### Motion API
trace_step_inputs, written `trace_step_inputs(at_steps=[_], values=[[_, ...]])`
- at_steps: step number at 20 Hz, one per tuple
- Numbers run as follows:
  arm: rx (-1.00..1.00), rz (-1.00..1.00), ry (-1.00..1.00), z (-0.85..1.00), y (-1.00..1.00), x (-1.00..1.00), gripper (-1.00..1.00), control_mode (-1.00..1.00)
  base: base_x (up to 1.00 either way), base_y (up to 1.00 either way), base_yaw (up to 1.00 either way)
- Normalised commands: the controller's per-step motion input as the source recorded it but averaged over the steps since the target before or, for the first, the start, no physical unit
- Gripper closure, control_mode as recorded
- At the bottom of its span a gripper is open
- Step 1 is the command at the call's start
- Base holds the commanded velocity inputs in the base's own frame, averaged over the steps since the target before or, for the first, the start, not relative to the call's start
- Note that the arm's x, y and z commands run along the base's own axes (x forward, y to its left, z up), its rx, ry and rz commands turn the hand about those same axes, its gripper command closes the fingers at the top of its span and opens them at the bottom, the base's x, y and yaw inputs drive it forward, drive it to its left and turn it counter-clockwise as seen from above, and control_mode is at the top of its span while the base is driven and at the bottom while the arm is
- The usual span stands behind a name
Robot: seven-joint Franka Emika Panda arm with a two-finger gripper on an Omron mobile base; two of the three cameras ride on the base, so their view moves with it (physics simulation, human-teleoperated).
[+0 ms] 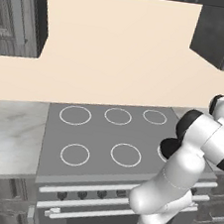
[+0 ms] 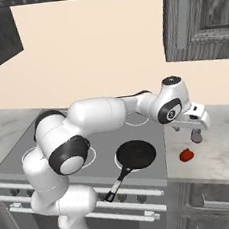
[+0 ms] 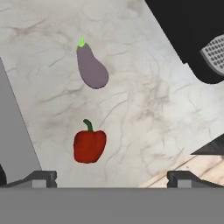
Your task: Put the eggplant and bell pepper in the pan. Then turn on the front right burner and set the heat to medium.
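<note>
The dull purple eggplant (image 3: 92,69) with a green stem lies on the marble counter, and the red bell pepper (image 3: 89,146) lies a little nearer to the hand. My gripper (image 3: 113,179) hangs open above them with nothing between its fingers. From the right base view the gripper (image 2: 192,127) hovers just over the eggplant (image 2: 196,137), with the bell pepper (image 2: 186,154) in front of it. The black pan (image 2: 136,154) sits on the cooktop's front right, its handle pointing toward the stove front. The pan covers most of the front right burner (image 1: 159,152), and my arm hides part of it too.
The grey cooktop (image 1: 96,134) carries several white ring burners, with knobs (image 1: 82,193) along the stove front. A marble counter (image 2: 222,157) lies to the right of the stove. A black object (image 3: 192,39) with a grey grille stands at the counter's far side. Dark cabinets (image 2: 198,16) hang above.
</note>
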Motion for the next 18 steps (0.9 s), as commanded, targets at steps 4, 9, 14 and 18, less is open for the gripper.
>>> trace_step_inputs(at_steps=[4, 9, 14, 18], values=[[0.00, 0.00, 0.00, -0.04, 0.06, -0.03, -1.00, -1.00, 0.00, 0.00, 0.00], [0.00, 0.00, -0.01, 0.00, 0.17, -0.04, -1.00, -1.00, 0.00, 0.00, 0.00], [0.00, 0.00, -0.02, 0.00, 0.09, 0.00, -1.00, -1.00, 0.00, 0.00, 0.00], [0.00, 0.00, -0.05, -0.12, 0.00, 0.00, -1.00, -1.00, 0.00, 0.00, 0.00]])
